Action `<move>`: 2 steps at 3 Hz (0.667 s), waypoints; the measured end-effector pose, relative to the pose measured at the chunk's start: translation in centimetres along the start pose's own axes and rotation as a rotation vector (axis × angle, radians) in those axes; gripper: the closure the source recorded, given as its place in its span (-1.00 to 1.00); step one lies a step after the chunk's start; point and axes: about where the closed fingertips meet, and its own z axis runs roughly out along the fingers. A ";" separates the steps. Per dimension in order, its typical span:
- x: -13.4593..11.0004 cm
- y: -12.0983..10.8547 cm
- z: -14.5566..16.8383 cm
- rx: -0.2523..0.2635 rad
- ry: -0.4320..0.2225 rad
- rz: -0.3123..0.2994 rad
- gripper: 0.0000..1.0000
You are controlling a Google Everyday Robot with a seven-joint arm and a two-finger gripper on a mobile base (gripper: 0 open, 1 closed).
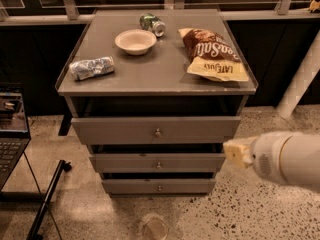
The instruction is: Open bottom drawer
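Pincer (236,153) hung off the right side of the bench (160,76), just beside the right end of the middle drawer (130,162). Couldn't tell whether it was open or shut, but there was nothing to be seen in it. Bottom drawer (130,186) sat lowest in the stack, below and left of the pincer, apart from it. On top were a bowl (135,40), can (152,24), chip bag (212,54) and crumpled wrapper (91,67). Laptop (10,134) sat far left, flat round patch on the floor in front.

Arm (287,160) is lying roughly level, entering from the right edge, with gripper (236,153) sitting at lower right and pointing left.
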 end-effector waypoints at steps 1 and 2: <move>6.3 1.9 5.1 -0.033 0.009 0.136 1.00; 11.0 2.7 9.3 -0.017 0.024 0.231 1.00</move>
